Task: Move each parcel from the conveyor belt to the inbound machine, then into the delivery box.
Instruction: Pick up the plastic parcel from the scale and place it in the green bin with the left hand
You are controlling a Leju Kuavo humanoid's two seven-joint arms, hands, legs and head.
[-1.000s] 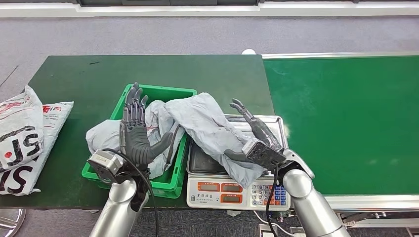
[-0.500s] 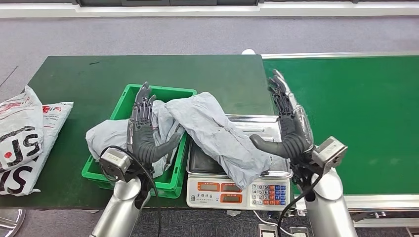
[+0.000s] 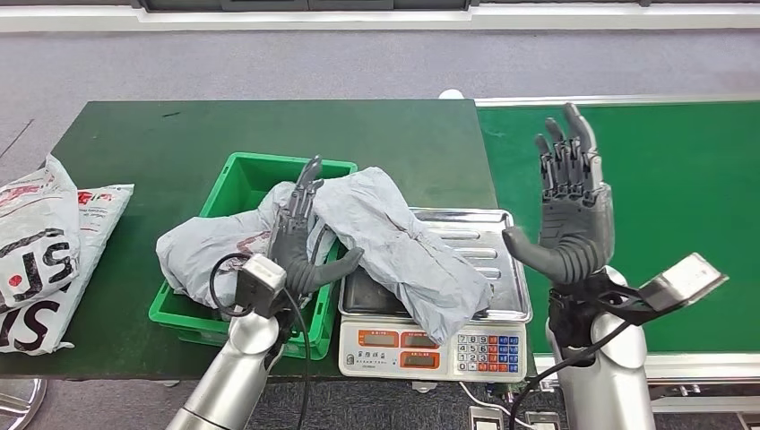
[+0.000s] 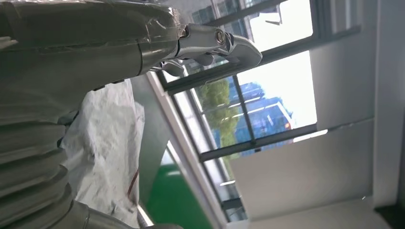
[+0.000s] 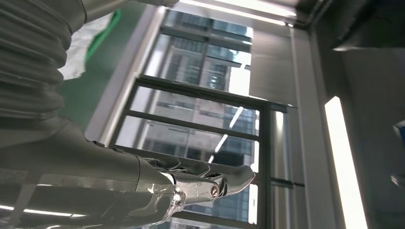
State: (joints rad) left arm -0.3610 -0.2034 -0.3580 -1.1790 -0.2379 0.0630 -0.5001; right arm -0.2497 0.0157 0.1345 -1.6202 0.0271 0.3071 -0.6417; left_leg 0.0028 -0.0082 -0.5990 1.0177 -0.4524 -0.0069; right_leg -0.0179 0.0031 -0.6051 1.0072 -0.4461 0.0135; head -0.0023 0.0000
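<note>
Grey parcel (image 3: 394, 242) lies draped from scale (image 3: 502, 235) into green box (image 3: 240, 170). Soft, floppy, probably slick: grab a bunched fold mid-bag. Left hand (image 3: 300, 242) fingers spread against it, right hand (image 3: 569, 210) open, raised.

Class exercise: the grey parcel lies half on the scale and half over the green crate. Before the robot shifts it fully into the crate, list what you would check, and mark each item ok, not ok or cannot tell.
1. Right hand clear of the parcel: ok, it is raised over the conveyor belt, fingers apart, holding nothing.
2. Left hand placed at the grey parcel: ok, it reaches in at the parcel's crate end.
3. Left hand has a firm hold: cannot tell, the contact is not plain.
4. Parcel off the weighing scale: not ok, most of it lies on the pan.
5. Room in the green crate: cannot tell, another grey parcel already fills much of it and overhangs its side.
</note>
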